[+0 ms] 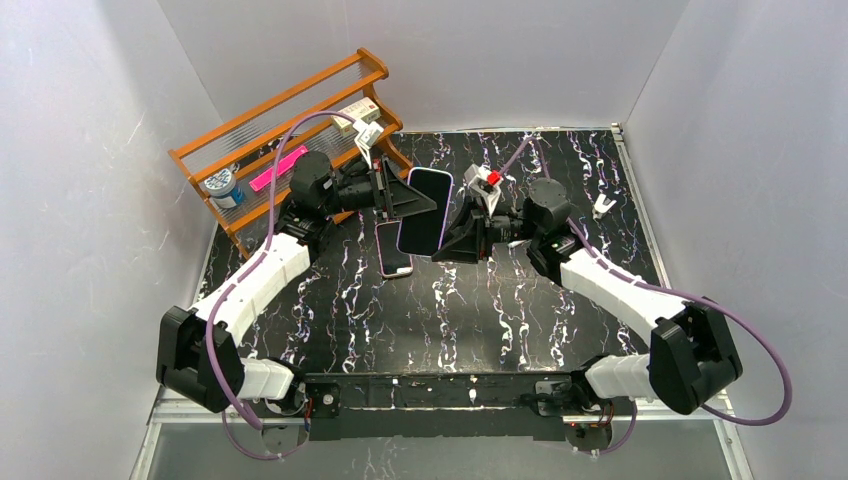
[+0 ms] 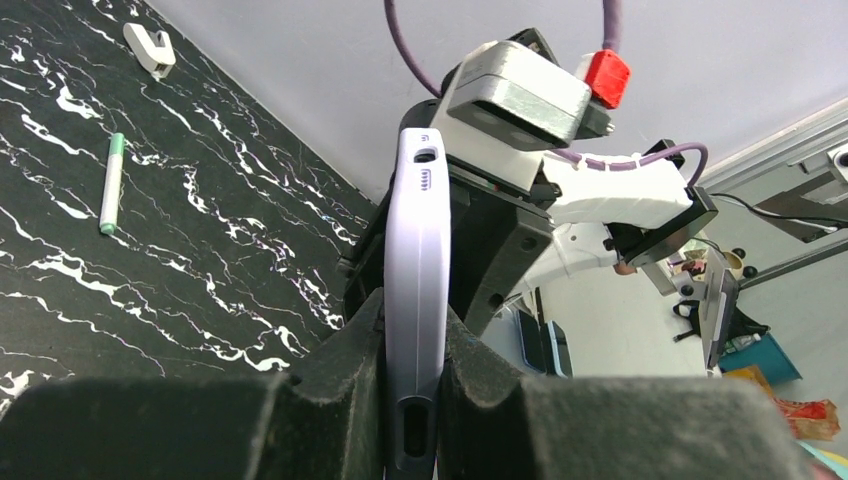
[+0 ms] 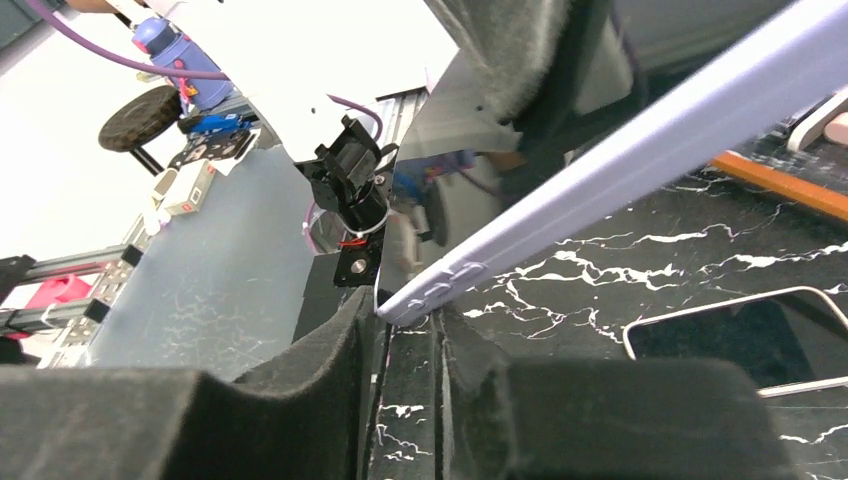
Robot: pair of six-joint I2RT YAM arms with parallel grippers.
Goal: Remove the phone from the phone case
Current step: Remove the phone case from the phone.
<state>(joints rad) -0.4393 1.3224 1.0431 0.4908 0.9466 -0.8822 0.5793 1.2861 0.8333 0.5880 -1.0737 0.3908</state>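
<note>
Your left gripper (image 2: 412,345) has its jaws clamped on the lavender case (image 2: 415,230), held off the table (image 1: 480,310). The case's corner meets your right gripper (image 3: 407,330); whether those jaws grip it, you cannot tell. A phone (image 1: 393,252) lies below

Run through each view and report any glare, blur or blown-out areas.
Top external: evenly lit and sharp, with no harsh shadows and no glare on the phone case. Left wrist: the left fingers nearest the lens are soft, while the case edge is crisp. Right wrist: the upper left is blown out to white, and the right fingers are blurred.
</note>
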